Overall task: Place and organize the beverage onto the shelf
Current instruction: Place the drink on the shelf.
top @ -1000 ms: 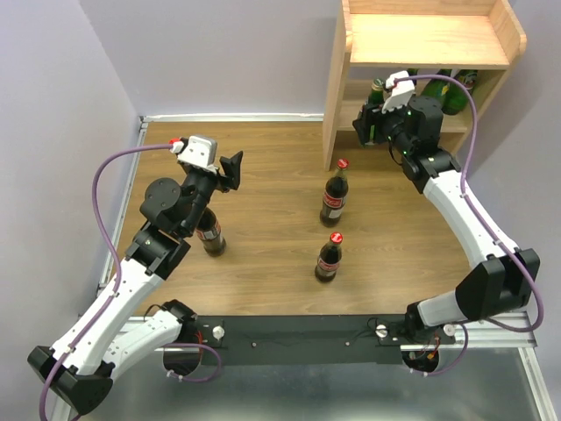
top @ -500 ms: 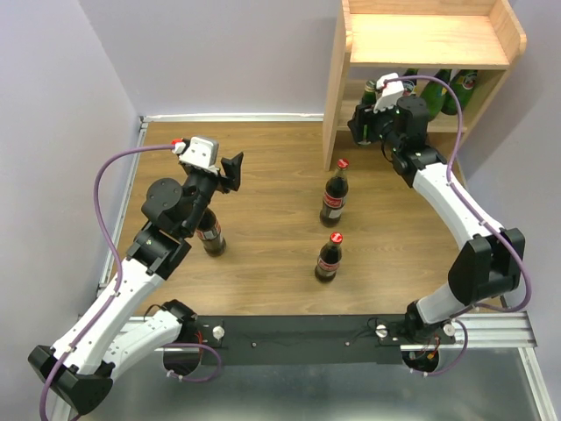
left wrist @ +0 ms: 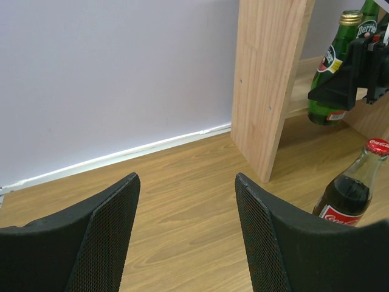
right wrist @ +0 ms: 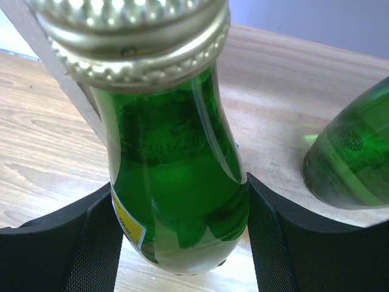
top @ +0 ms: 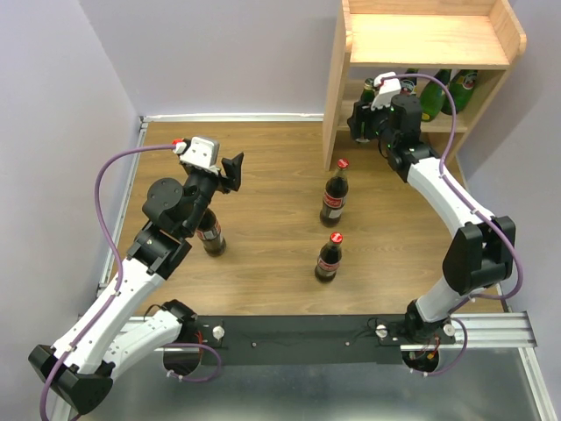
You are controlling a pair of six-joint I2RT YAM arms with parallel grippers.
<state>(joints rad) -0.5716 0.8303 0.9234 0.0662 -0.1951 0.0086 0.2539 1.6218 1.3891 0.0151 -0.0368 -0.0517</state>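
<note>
Here, wood table (top: pixel 263 184), lilac walls (top: pixel 219 53), left hand (left wrist: pixel 185 188) wide, right hand (right wrist: pixel 181 190) gripping green bottle (right wrist: pixel 173 146)

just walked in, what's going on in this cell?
The right gripper is clamped on a green glass bottle with a gold cap, holding it at the left end of the wooden shelf's lower tier, next to other green bottles already there. The left gripper hangs open over the table, holding nothing. Three cola bottles stand on the table, not yet shelved.
</note>
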